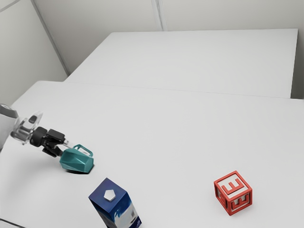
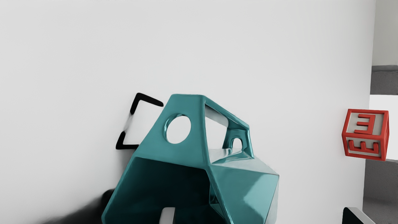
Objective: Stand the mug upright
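- Our arm (image 1: 6, 124) comes in from the exterior view's left, low over the table (image 1: 175, 128), presumably because the mug lies low on its side.
- Next comes our pincer (image 1: 64, 148), parted wide, with no grip that we can see. One finger (image 2: 168, 217) shows against the mug's dark mouth, the other (image 2: 351, 217) well apart past its base end; whether either touches, we cannot tell.
- The mug (image 1: 76, 160) is right at our pincer, tipped over, handle (image 2: 196, 133) raised. We judge this spread is meant to take the body between mouth and base, so a turn of the wrist can stand it up. Closing off-centre could roll it.
- Past the mug from our pincer, the blue carton (image 1: 114, 204) stands upright, near enough to mind while we turn.
- Farthest from our pincer sits the red letter block (image 1: 233, 192), well out of our way.
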